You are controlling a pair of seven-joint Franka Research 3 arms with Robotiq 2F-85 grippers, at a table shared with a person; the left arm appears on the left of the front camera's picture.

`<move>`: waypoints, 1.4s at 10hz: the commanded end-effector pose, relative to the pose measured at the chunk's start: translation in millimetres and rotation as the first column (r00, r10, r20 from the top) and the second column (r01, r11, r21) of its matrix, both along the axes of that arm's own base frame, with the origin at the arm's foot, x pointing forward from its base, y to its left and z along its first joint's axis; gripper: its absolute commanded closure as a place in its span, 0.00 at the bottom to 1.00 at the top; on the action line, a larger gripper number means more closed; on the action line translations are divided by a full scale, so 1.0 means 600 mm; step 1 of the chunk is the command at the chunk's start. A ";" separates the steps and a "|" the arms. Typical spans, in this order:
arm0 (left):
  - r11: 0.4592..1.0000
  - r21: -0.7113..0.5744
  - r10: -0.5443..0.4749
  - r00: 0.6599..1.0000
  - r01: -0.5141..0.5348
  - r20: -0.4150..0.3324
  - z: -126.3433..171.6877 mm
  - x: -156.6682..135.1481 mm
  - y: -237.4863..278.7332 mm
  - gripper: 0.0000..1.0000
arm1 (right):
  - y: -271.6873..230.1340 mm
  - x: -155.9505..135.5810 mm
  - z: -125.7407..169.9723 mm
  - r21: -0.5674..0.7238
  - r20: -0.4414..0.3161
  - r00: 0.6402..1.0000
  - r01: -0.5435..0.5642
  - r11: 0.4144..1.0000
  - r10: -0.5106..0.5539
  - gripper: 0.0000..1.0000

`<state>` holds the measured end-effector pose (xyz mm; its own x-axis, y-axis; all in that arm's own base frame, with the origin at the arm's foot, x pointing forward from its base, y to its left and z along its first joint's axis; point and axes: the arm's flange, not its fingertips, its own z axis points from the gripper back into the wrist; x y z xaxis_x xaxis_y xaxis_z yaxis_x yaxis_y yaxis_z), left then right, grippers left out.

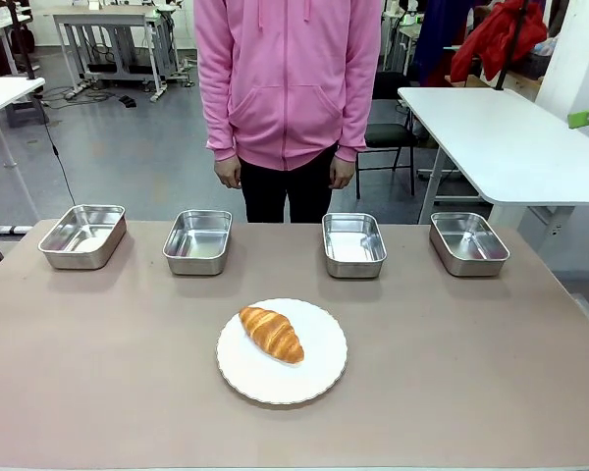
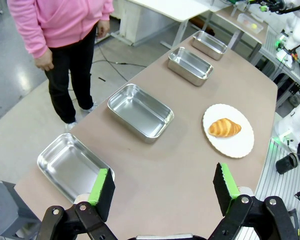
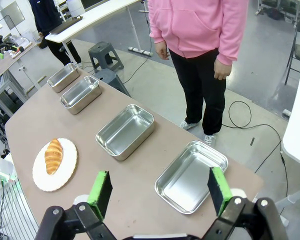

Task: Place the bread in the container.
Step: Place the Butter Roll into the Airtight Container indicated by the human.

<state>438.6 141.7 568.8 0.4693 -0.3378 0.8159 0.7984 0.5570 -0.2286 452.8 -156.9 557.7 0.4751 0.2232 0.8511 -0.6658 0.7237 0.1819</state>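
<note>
Bread lies on a round white plate near the middle of the brown table, a golden croissant set slantwise on the plate's left half, its far tip reaching the scalloped rim.

Beyond the plate, along the far edge of the table, four shiny steel pans stand in a row, each apart from its neighbours: the leftmost pan, the second pan, the third pan and the rightmost pan. Their bare bottoms catch the light. I cannot tell which of them is the one meant for the bread. The plate sits nearer to me than the row, roughly opposite the gap between the second and third pans and touching none of them.

A person in a pink hooded top and dark trousers stands just behind the table, between those two middle pans, with both hands hanging at the sides, off the table.

My left claw hangs above the table's left end with its green pads spread wide and nothing between them; the leftmost pan lies just below it and the bread is well off to the side. My right claw is likewise spread wide and holds nothing, hanging over the right end above the rightmost pan, with the bread far from it on its plate.
</note>
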 end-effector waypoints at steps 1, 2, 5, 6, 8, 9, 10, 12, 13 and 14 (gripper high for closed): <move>1.000 0.000 -0.002 1.000 0.002 0.004 0.002 -0.001 -0.001 0.00 | 0.003 -0.001 0.000 0.009 0.007 1.000 -0.004 1.000 0.004 0.00; 1.000 0.000 -0.002 1.000 0.002 0.004 0.002 -0.001 -0.001 0.00 | 0.003 -0.001 0.000 0.009 0.007 1.000 -0.004 1.000 0.004 0.00; 1.000 0.000 -0.002 1.000 0.002 0.004 0.002 -0.001 -0.001 0.00 | 0.003 -0.001 0.000 0.009 0.007 1.000 -0.004 1.000 0.004 0.00; 1.000 0.000 -0.002 1.000 0.002 0.004 0.002 -0.001 -0.001 0.00 | 0.003 -0.001 0.000 0.009 0.007 1.000 -0.004 1.000 0.004 0.00; 1.000 0.000 -0.002 1.000 0.002 0.004 0.002 -0.001 -0.001 0.00 | 0.003 -0.001 0.000 0.009 0.007 1.000 -0.004 1.000 0.004 0.00; 1.000 0.000 -0.002 1.000 0.002 0.004 0.002 -0.001 -0.001 0.00 | 0.003 -0.001 0.000 0.009 0.007 1.000 -0.004 1.000 0.004 0.00; 1.000 0.000 -0.002 1.000 0.002 0.004 0.002 -0.001 -0.001 0.00 | 0.003 -0.001 0.000 0.009 0.007 1.000 -0.004 1.000 0.004 0.00; 1.000 0.000 -0.002 1.000 0.002 0.004 0.002 -0.001 -0.001 0.00 | 0.003 -0.001 0.000 0.009 0.007 1.000 -0.004 1.000 0.004 0.00; 1.000 0.000 -0.002 1.000 0.002 0.004 0.002 -0.001 -0.001 0.00 | 0.003 -0.001 0.000 0.009 0.007 1.000 -0.004 1.000 0.004 0.00; 1.000 0.000 -0.002 1.000 0.002 0.004 0.002 -0.001 -0.001 0.00 | 0.003 -0.001 0.000 0.009 0.007 1.000 -0.004 1.000 0.004 0.00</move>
<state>438.6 141.7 568.8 0.4693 -0.3378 0.8159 0.7984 0.5570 -0.2286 452.8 -156.9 557.7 0.4751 0.2232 0.8511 -0.6658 0.7237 0.1819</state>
